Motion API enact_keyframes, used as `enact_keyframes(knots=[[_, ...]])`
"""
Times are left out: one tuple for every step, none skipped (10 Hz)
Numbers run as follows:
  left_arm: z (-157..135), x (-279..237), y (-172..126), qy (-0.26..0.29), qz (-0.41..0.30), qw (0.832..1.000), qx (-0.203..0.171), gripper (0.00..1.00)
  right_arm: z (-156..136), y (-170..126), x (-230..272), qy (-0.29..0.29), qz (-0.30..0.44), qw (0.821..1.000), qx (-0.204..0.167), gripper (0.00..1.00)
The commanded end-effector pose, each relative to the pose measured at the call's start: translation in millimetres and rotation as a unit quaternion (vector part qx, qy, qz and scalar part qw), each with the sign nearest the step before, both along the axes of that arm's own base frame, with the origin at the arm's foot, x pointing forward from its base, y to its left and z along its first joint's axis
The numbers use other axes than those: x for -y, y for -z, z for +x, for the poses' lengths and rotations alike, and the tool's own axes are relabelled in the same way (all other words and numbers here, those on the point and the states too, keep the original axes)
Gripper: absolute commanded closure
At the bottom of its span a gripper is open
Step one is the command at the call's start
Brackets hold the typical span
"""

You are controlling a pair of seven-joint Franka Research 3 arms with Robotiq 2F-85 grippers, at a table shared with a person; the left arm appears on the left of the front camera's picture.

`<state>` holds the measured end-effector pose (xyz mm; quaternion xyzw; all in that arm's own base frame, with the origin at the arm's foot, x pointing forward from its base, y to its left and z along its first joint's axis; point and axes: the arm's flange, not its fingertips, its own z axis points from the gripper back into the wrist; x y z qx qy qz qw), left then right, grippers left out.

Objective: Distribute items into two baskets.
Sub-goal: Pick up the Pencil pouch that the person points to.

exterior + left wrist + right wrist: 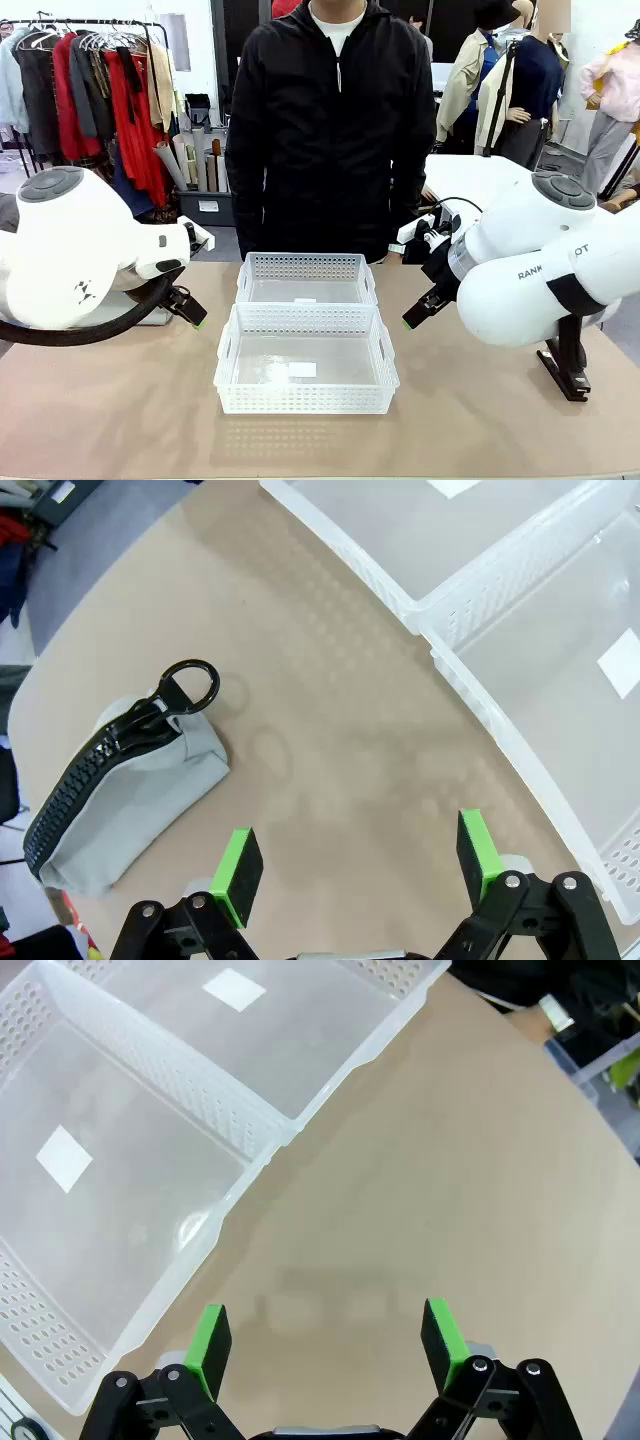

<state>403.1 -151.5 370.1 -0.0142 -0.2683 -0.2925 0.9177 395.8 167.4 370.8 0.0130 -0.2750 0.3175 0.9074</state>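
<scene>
Aligning the left gripper (357, 865), jaws spread wide and empty, should centre its pads (237, 875) across the soft body of the grey pouch (120, 790), clear of the zipper ring (188, 686); the pouch lies on the table (330, 680) just outside one pad, opposite the two empty baskets (500, 575); right gripper (326, 1345) likewise spread, holding nothing.

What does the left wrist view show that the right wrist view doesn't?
Left wrist view: the grey pouch, with its black zipper and ring pull, lying on the table near the open left hand. Right wrist view: the open right hand above the table, next to the baskets. Both: the two white baskets side by side, each with a white label on its floor and nothing else inside.
</scene>
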Motion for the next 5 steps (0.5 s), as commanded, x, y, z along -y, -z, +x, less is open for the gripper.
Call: enact_keyframes(knots=[[0.0,0.0,-0.1,0.000,0.000,1.000,0.000,0.00,0.0,0.0,0.0,0.000,0.000,1.000,0.000,0.00],[0.0,0.0,-0.1,0.000,0.000,1.000,0.000,0.00,0.0,0.0,0.0,0.000,0.000,1.000,0.000,0.00],[0.0,0.0,-0.1,0.000,0.000,1.000,0.000,0.00,0.0,0.0,0.0,0.000,0.000,1.000,0.000,0.00],[0.0,0.0,-0.1,0.000,0.000,1.000,0.000,0.00,0.0,0.0,0.0,0.000,0.000,1.000,0.000,0.00],[0.0,0.0,-0.1,0.000,0.000,1.000,0.000,0.00,0.0,0.0,0.0,0.000,0.000,1.000,0.000,0.00]])
